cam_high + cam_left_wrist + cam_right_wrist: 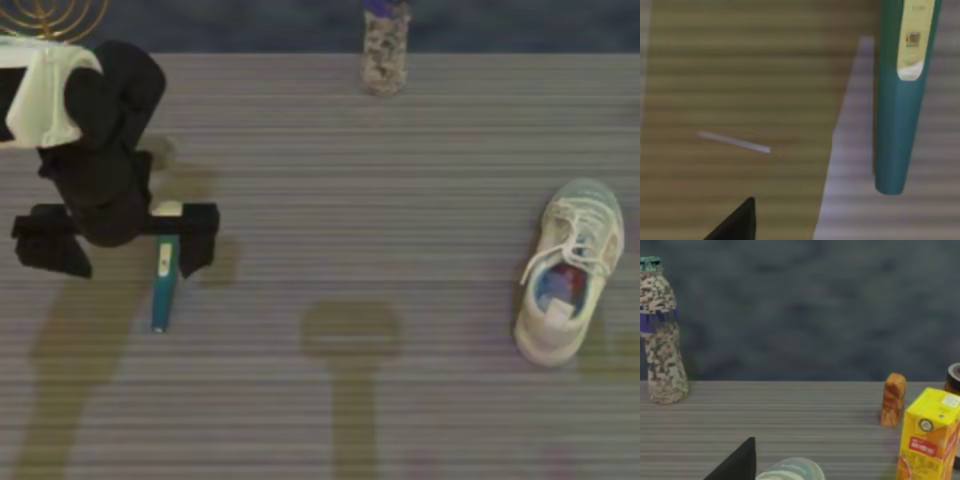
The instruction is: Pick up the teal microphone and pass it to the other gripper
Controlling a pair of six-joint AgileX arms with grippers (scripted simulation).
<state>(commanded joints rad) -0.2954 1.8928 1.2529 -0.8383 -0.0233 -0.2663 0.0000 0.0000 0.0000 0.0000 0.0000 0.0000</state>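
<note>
Currently left pincer (pixel 118 238) spread wide, straddling teal microphone (pixel 165 285) lying on bench (pixel 380 200) at left side (head hidden beneath arm). Advice: descend straight, center handle between both fingers, then clench. Right pincer unseen.

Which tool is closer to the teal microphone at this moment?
Left. The left tool is directly over the teal microphone, straddling its upper handle. The right tool is out of the top view, with only a fingertip showing in its wrist view.
</note>
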